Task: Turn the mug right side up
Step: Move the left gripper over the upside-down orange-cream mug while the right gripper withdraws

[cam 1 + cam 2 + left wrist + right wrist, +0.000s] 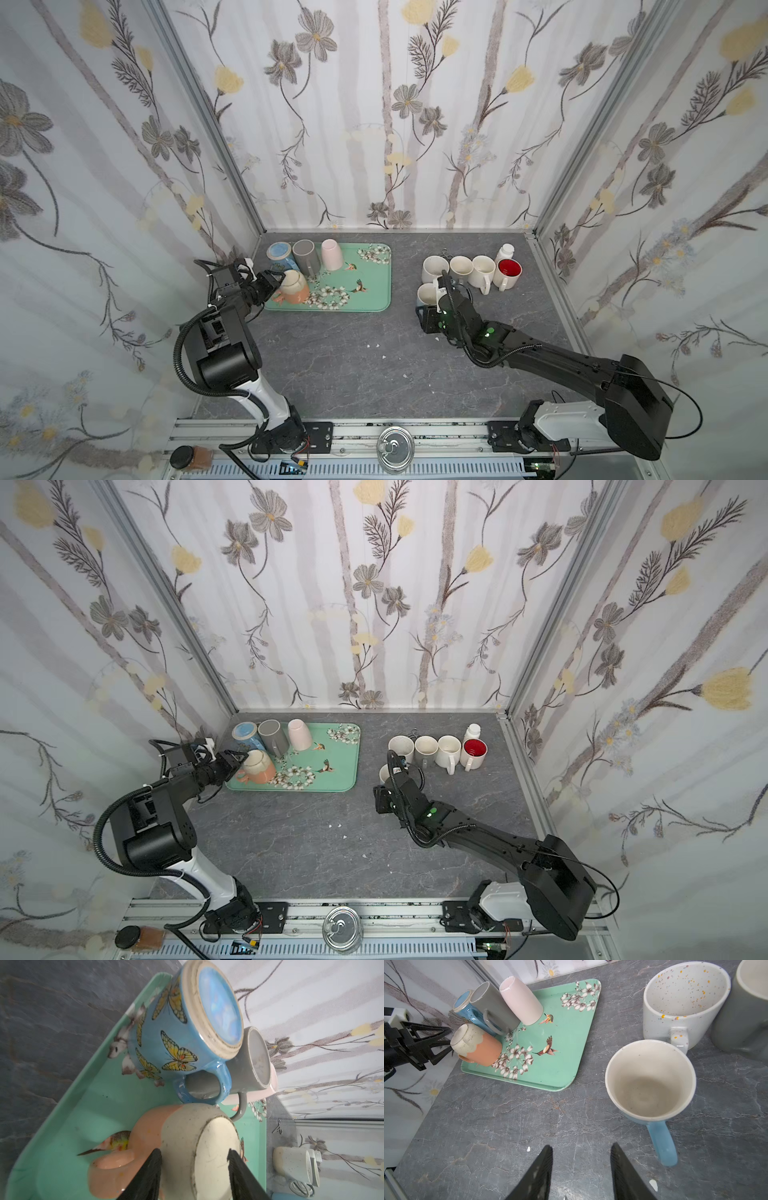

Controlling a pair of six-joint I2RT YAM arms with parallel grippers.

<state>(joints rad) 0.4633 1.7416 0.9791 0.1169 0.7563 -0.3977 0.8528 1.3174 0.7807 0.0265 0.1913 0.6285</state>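
The mug [294,286] [261,766] is peach with a cream, scalloped base. It stands upside down at the near left corner of the green tray [374,300] and leans a little towards the left arm. My left gripper [194,1152] [277,282] [451,1040] is open at it, one finger [152,1165] near its side and the other near the rim of its base [216,1153]. Its handle [110,1162] lies low against the tray. My right gripper [581,1147] hangs open over bare table, holding nothing, just beside a blue-handled mug [650,1084].
Behind the peach mug stand a blue butterfly mug [277,252], a grey one [306,257] and a pink one [331,254], all inverted and close together. Several upright mugs [482,270] and a white bottle [505,251] crowd the back right. The left wall is close behind the left wrist.
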